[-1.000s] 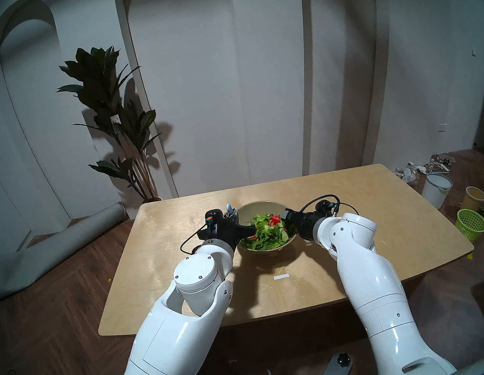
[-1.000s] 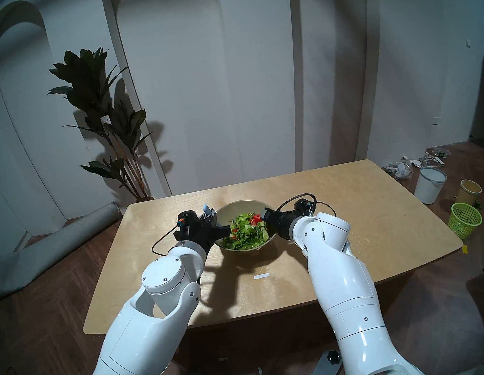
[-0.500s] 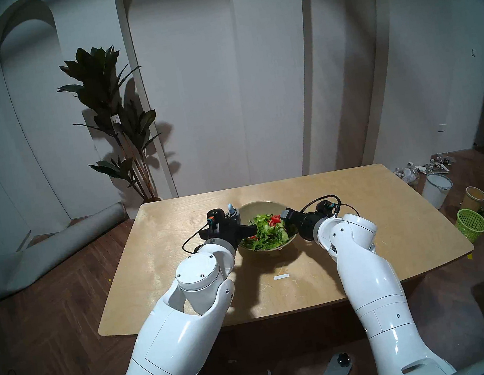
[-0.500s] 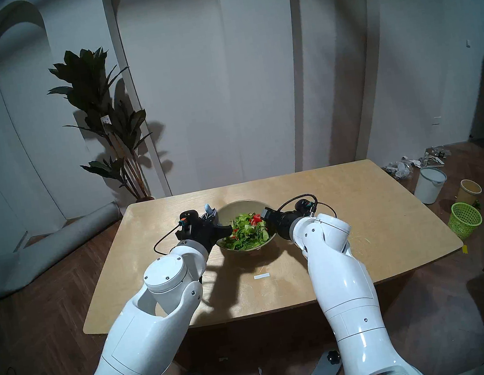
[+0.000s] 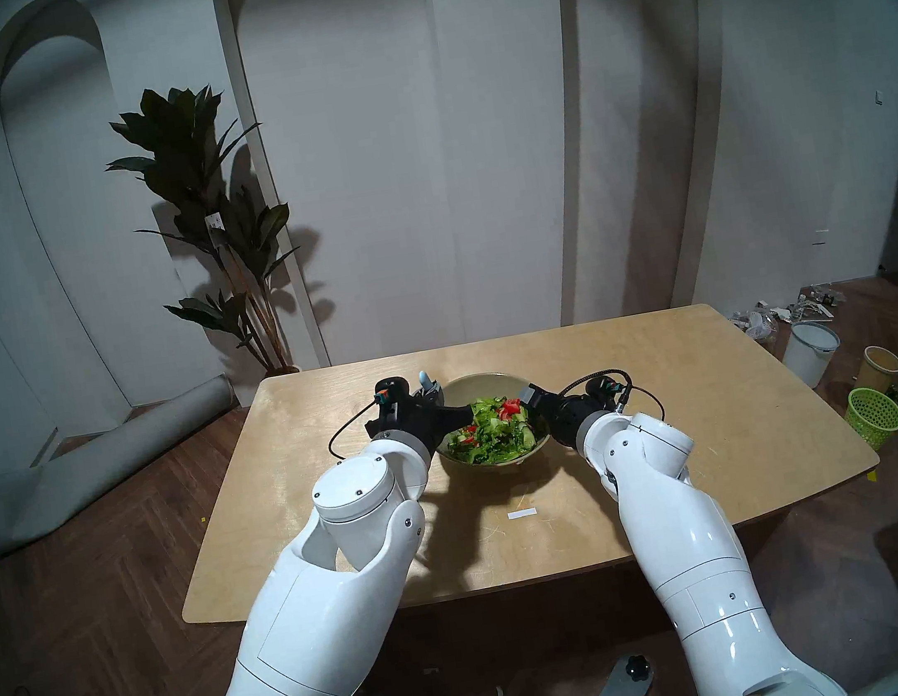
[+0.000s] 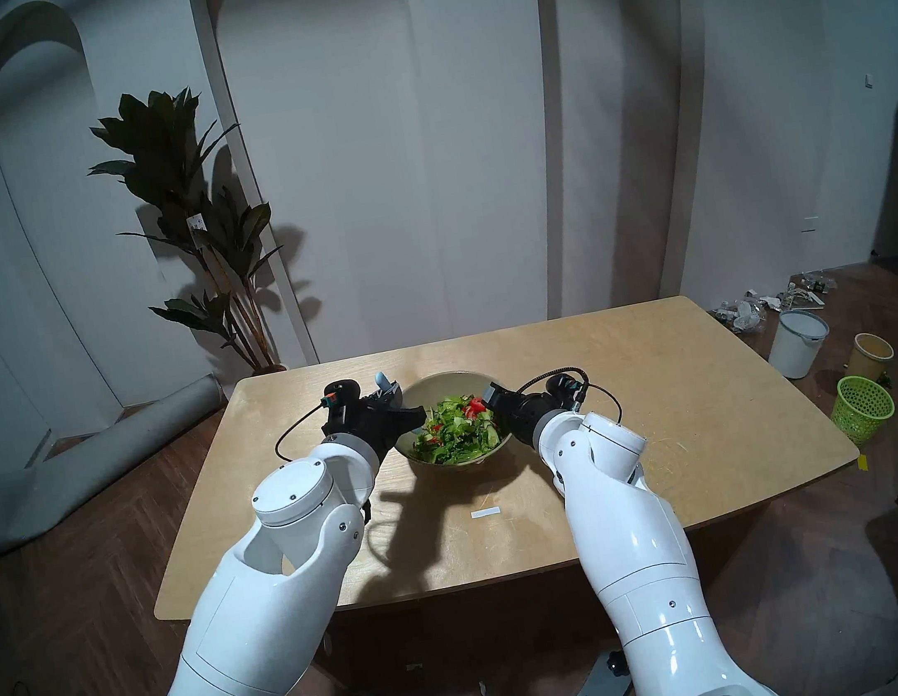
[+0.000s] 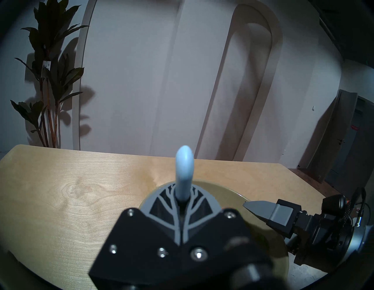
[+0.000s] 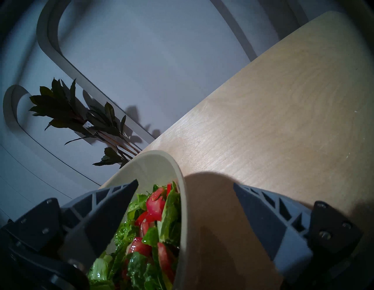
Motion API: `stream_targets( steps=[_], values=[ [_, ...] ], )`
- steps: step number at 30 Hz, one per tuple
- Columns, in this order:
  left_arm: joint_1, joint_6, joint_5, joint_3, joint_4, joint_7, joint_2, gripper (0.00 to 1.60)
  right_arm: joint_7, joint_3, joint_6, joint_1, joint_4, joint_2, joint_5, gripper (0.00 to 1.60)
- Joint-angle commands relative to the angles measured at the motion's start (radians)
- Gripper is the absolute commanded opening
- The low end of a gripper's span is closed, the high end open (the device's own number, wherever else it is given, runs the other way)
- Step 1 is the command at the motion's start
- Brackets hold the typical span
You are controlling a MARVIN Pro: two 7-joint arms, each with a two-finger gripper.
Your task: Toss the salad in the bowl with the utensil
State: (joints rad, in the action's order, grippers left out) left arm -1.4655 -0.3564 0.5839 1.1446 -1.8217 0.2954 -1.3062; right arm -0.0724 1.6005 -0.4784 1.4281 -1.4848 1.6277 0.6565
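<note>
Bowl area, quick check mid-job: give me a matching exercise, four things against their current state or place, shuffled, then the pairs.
Things:
1. left pincer
2. right pincer
3. salad
4. green basket

States:
A. on the floor right of the table
B. heaped in the bowl
C. open, straddling the bowl's rim
D. shut on the blue utensil

Pairs: 1-D, 2-C, 3-B, 4-A

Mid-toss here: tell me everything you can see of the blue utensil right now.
The utensil is slim, pale blue and smooth, plastic by its look. Only its rounded handle end shows, standing nearly upright out of the left gripper, whose grey fingers are shut on it. Its working end is hidden below the gripper in every view. From the head camera it sits at the left rim of the bowl, above the table. Whether it touches the salad cannot be told.
</note>
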Motion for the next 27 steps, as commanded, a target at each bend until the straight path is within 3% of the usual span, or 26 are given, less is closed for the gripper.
stream_targets(
  steps=[1,5,8,10,11,13,16,19,21,27],
  values=[
    [0.028,0.004,0.011,0.024,-0.015,0.003,-0.010,0.00,0.012,0.092,0.056,-0.107,-0.112,-0.057,0.014,1.60],
    [0.038,-0.002,0.030,0.044,-0.014,0.004,-0.017,0.00,0.004,0.174,0.076,-0.126,-0.151,-0.117,0.016,1.60],
    [0.043,-0.006,0.044,0.057,-0.011,0.005,-0.024,0.00,-0.023,0.228,0.086,-0.072,-0.180,-0.157,0.021,1.60],
    [0.045,-0.007,0.051,0.063,-0.008,0.007,-0.026,0.00,-0.025,0.279,0.088,-0.033,-0.135,-0.194,0.018,1.60],
    [0.044,-0.008,0.055,0.064,-0.005,0.007,-0.028,0.00,-0.041,0.255,0.102,-0.016,-0.121,-0.173,0.006,1.60],
    [0.044,-0.010,0.063,0.068,0.001,0.008,-0.031,0.00,-0.032,0.324,0.094,0.009,-0.077,-0.224,0.016,1.60],
    [0.044,-0.013,0.077,0.074,0.013,0.012,-0.039,0.00,-0.029,0.370,0.103,0.036,-0.036,-0.253,0.018,1.60],
    [0.052,-0.022,0.101,0.085,0.034,0.020,-0.058,0.00,0.007,0.421,0.109,0.056,-0.067,-0.285,0.037,1.60],
    [0.057,-0.028,0.117,0.092,0.046,0.028,-0.070,0.00,0.029,0.422,0.109,0.061,-0.136,-0.299,0.037,1.60],
    [0.068,-0.038,0.146,0.103,0.062,0.047,-0.092,0.00,0.115,0.423,0.136,0.060,-0.183,-0.327,0.038,1.60]
  ],
)
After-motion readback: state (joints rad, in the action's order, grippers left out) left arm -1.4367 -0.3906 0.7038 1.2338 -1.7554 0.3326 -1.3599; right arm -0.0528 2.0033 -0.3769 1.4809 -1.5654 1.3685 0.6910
